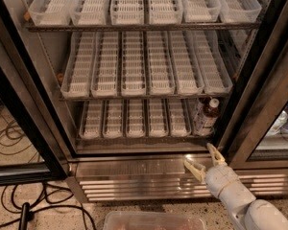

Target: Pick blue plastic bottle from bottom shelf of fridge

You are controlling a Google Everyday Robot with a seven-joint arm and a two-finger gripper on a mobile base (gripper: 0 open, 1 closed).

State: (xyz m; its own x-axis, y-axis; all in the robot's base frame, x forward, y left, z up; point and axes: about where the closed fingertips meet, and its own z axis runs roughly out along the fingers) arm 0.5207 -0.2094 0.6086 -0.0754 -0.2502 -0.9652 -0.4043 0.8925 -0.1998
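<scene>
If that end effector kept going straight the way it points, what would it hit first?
The open end effector sits low before the steel base of the fridge, aimed up-left. Likely first: the base's upper edge, else the bottom shelf left of the blue plastic bottle; depth is unclear.

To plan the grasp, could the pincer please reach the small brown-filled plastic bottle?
Probably yes: the open pincer hovers before the ribbed steel base, just below the bottle; nothing stands between them.

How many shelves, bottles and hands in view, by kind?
Shelves: 3
Bottle: 1 sure, bottom shelf, right end; a second beside it unclear
Hand: 1, open, below the bottle, at the steel base
Total: 5
</scene>
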